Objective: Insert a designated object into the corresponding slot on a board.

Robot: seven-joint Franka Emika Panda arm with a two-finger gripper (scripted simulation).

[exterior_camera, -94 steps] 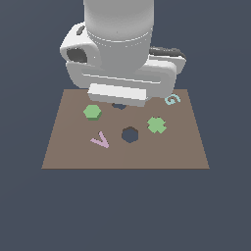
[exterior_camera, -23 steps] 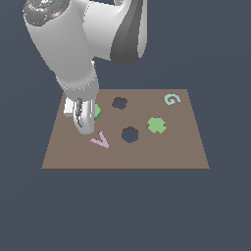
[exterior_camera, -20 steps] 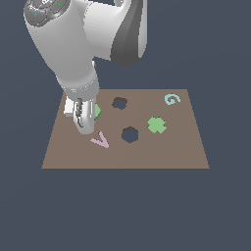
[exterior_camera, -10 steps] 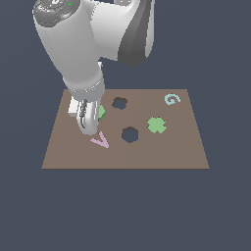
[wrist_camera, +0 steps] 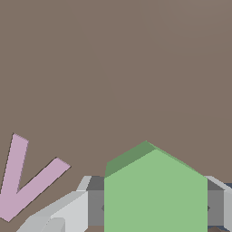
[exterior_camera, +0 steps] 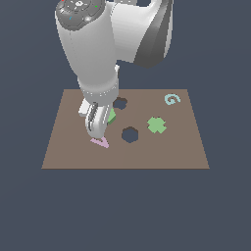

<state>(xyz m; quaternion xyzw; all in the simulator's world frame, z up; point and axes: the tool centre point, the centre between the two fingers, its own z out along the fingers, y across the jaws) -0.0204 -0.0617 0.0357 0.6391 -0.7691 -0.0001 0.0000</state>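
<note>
Large flat brown rectangular board (exterior_camera: 59,147) under everything, with two dark cut-outs near the middle. White Panda arm (exterior_camera: 98,44) bulking over the exterior view's left half of it, wrist pointed down.

Gripper (exterior_camera: 98,128) low over the board, fingers (wrist_camera: 68,210) pinching the small green hexagonal block (wrist_camera: 155,195) by two opposite flat sides, as seen in the wrist view. In the exterior view, only a sliver of green (exterior_camera: 112,116) visible behind the fingers. Whether lifted clear of the board or just resting on it: cannot tell.

Dark hexagon-shaped hole (exterior_camera: 130,135) a little toward the exterior view's right of the gripper, apart from it. Dark lobed cross-shaped hole (exterior_camera: 120,103) farther back, near the arm. Green cross-shaped block (exterior_camera: 156,125) lying beyond the hexagon hole, toward the exterior view's right. Pink V-shaped piece (exterior_camera: 100,142) just beside the fingertips. Pale teal G-shaped piece (exterior_camera: 171,99) near the far corner.

Step in hand, by judgement: grasp made, carry to the slot under way. Next: lift enough to clear the pink V, shift on over the hexagon hole, turn the block until its flats match the hole's straight edges, then lower straight down.
</note>
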